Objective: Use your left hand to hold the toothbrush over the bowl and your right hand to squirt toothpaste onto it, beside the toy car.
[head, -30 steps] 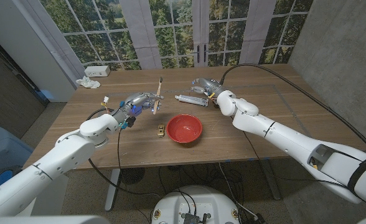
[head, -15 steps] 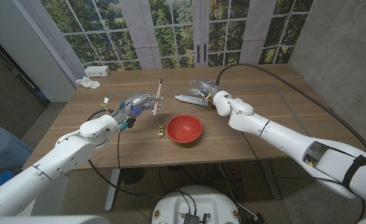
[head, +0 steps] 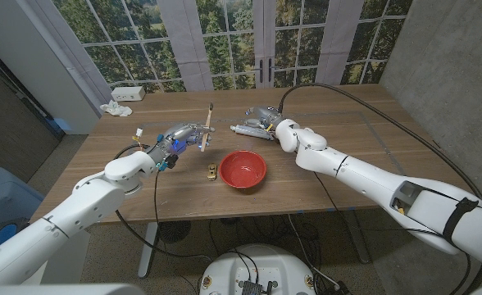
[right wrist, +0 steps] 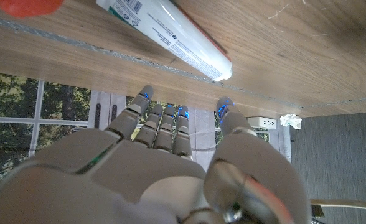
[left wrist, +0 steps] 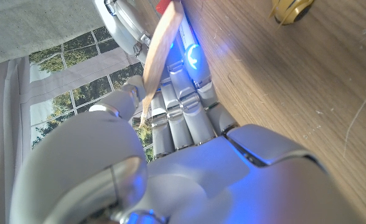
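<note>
From my head view, my right hand (head: pixel 259 118) covers part of the toothpaste tube (head: pixel 246 130), and I cannot tell whether my fingers (head: pixel 252 115) touch it. In my right wrist view the tube's (right wrist: pixel 170 34) far end is cut off by the picture's edge, and its print is too small to read. The bowl (right wrist: pixel 28 5) shows there only as a red sliver at the edge. My left hand (head: pixel 180 136) hides the middle of the toothbrush's (head: pixel 207 125) handle; its bristles are too small to make out. In my left wrist view the toy car (left wrist: pixel 288 9) is cropped. The far left things on the counter (head: pixel 339 156) are a white power outlet and a crumpled tissue.
</note>
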Controlling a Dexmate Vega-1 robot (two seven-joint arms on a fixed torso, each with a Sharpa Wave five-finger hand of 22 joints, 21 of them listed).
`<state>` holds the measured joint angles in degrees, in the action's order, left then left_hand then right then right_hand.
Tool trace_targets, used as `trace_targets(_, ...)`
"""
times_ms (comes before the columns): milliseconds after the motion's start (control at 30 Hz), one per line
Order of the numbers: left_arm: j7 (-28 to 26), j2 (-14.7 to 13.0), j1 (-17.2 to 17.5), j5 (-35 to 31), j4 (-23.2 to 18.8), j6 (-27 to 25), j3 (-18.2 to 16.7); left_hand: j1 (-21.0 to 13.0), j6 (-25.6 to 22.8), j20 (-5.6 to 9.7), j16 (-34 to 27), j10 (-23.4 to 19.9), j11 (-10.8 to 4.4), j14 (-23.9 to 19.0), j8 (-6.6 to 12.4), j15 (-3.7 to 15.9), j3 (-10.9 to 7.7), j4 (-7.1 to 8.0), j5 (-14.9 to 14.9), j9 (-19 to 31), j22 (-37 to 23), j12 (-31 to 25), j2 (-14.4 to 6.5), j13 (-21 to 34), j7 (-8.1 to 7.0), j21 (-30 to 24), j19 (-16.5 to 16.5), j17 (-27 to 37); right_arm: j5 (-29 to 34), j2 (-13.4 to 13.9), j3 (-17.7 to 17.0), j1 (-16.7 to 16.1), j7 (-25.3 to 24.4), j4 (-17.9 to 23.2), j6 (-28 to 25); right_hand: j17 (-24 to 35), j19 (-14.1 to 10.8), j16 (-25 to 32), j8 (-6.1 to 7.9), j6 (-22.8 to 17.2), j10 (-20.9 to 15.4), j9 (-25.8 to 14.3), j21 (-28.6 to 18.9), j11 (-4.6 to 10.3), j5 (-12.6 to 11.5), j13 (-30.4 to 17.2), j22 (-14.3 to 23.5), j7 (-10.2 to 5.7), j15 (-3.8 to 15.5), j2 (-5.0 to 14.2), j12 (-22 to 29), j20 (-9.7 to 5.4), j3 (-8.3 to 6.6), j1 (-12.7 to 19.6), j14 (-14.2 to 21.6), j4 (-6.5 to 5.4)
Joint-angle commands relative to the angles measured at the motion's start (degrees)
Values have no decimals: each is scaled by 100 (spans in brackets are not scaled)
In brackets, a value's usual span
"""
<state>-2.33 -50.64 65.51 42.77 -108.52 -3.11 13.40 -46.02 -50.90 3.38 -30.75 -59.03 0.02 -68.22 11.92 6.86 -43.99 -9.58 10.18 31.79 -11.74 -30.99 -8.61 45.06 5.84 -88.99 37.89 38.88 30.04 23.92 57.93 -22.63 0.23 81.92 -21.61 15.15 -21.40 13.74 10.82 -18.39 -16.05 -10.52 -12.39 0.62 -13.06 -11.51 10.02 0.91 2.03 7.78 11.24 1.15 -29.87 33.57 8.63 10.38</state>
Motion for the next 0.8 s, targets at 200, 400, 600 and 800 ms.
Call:
trace_targets(200,5,-14,-43,37,23,-73,4,-230,-259,869,-25,-1221,-1172,-586,15,603,-175,144,19,15,-12,8,-215,26,-132,-22,19,15,101,-255,241,205,-1,-451,-33,-7,-155,39,54,-46,7,-32,-61,20,53,-13,13,-10,2,-91,5,19,39,148,134,12)
trace_targets(400,5,-21,-31,37,28,-56,-8,-232,-259,871,-27,-1217,-1173,-592,18,604,-174,144,19,25,-12,13,-217,32,-138,-22,18,21,154,-314,347,272,18,-571,-53,-11,-194,64,70,-71,-82,-32,-65,12,86,-14,16,-8,-3,-129,39,36,69,197,197,1)
trace_targets(600,12,-23,-29,38,34,-40,-19,-239,-258,871,-20,-1230,-1172,-587,11,603,-175,142,19,20,-13,15,-218,36,-132,-22,16,21,207,-367,412,311,-25,-666,-94,-17,-254,82,102,-140,-166,-32,-76,12,122,-15,18,1,-10,-181,65,54,99,259,246,7)
trace_targets(800,41,-26,-53,38,54,-41,-9,-241,-260,871,-18,-1220,-1172,-590,6,601,-172,143,18,13,-12,33,-218,27,-130,-22,16,23,253,-448,501,356,-6,-791,-181,-22,-305,98,129,-204,-224,-32,-82,28,135,-17,20,-19,-2,-146,78,29,69,416,285,23)
